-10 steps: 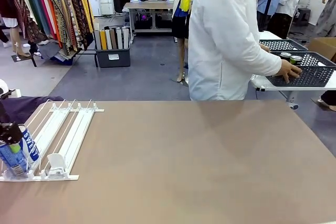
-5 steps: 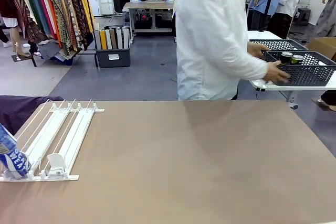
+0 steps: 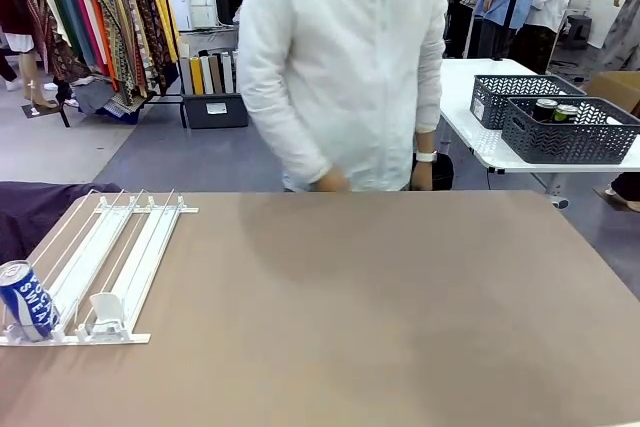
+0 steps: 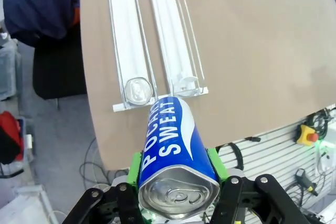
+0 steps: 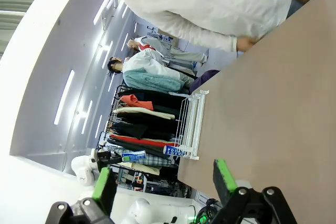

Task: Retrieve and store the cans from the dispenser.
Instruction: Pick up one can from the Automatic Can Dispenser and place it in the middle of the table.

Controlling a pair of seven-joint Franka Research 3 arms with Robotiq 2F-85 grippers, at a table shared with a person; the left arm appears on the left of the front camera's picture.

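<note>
In the left wrist view my left gripper [image 4: 176, 174] is shut on a blue can [image 4: 169, 135] with white lettering, held high above the table's left end. Below it lies the white dispenser [image 4: 157, 35], with another can's silver top [image 4: 138, 89] at the near end of one lane. The front view shows that other blue can [image 3: 28, 299] standing upright at the front of the dispenser [image 3: 115, 257]. My right gripper [image 5: 164, 179] is open and holds nothing, off the table's edge. Far off in its view are the dispenser [image 5: 192, 121] and a can [image 5: 173, 150].
A person in a white shirt [image 3: 345, 67] stands at the table's far edge, hands low. Two dark lattice baskets [image 3: 570, 132] with cans in them sit on a white side table at the right. A dark cloth [image 3: 35, 209] lies left of the dispenser.
My left gripper has lifted its blue can up and out of the front view. Another blue can now stands at the lane's front. The person has turned from the baskets to the table.
</note>
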